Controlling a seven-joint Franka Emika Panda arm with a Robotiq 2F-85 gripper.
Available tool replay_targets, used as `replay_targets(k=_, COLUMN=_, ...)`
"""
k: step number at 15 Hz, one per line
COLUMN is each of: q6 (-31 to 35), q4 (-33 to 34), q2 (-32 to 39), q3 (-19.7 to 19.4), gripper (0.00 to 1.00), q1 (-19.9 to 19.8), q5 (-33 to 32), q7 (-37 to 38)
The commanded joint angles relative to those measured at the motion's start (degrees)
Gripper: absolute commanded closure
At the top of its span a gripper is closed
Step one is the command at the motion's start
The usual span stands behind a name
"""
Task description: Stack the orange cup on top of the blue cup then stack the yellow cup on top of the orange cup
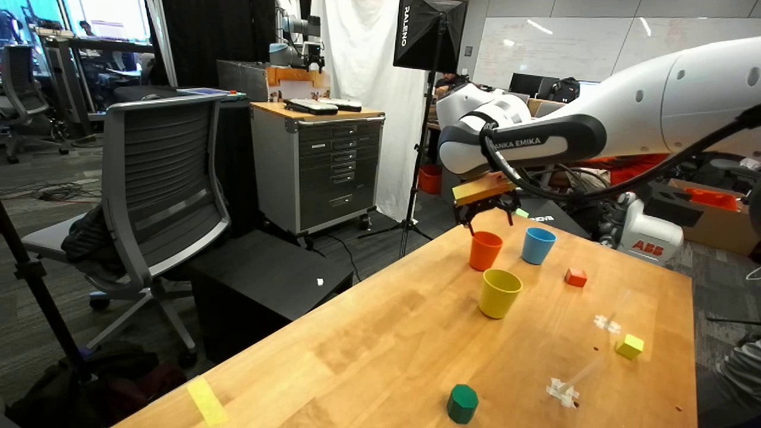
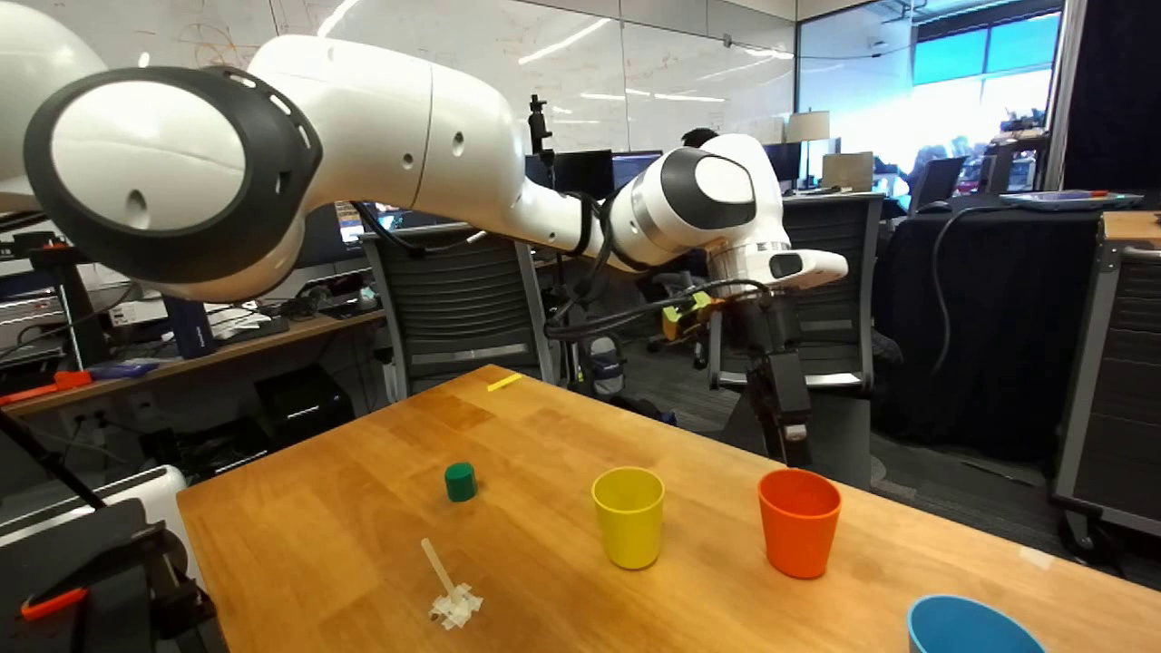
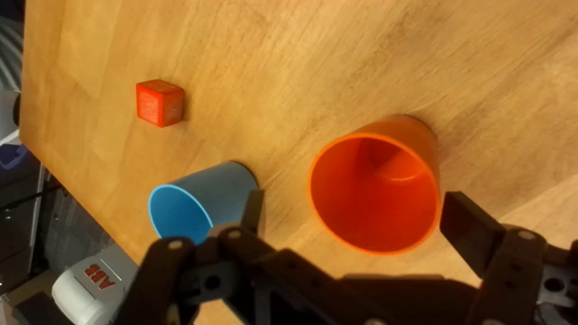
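At the near end of a light-brown wooden table (image 1: pixel 368 356) in an exterior view, a short dark-green cylinder (image 1: pixel 462 404) stands upright, with a flat strip of yellow tape (image 1: pixel 207 402) off to its left, close to the table's edge. Farther along, on the right, sits a small yellow cube (image 1: pixel 630 346), near a patch of whitish tape (image 1: pixel 607 323).

Next comes the tapered yellow plastic cup (image 1: pixel 500 294), and to its right, somewhat deeper, a small red cube (image 1: pixel 575 277). Behind the yellow cup stands the small orange-red plastic cup (image 1: pixel 486 252), near it but apart. The small light-blue plastic cup (image 1: pixel 538 246) is beside the orange-red one, also with a gap between them. All three are upright, each on the table.

Just above the orange-red cup hangs the black two-fingered gripper (image 1: pixel 491 227), its fingers spread wide. In the wrist view that cup's mouth shows between them, one fingertip right by the rim; whether it touches, I cannot tell. The white robot arm (image 1: pixel 630 107) reaches in from the right.

Past the table are a white machine lettered ABB (image 1: pixel 651 235), a grey drawer cabinet (image 1: pixel 339 166), a black softbox lamp (image 1: pixel 419 41) and a wide whiteboard (image 1: pixel 565 53).
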Motion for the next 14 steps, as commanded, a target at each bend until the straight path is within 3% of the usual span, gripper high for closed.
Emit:
replay_targets(k=1, q6=4.31, q4=1.1, q2=1.04, q3=-0.37, gripper=0.0, q1=0.63, q5=-0.82, q7=1.24)
replay_targets(k=14, q6=5.82, q4=-0.77, q2=3.93, q3=1.07, gripper=0.0, q1=1.74, q5=-0.47, q7=4.58)
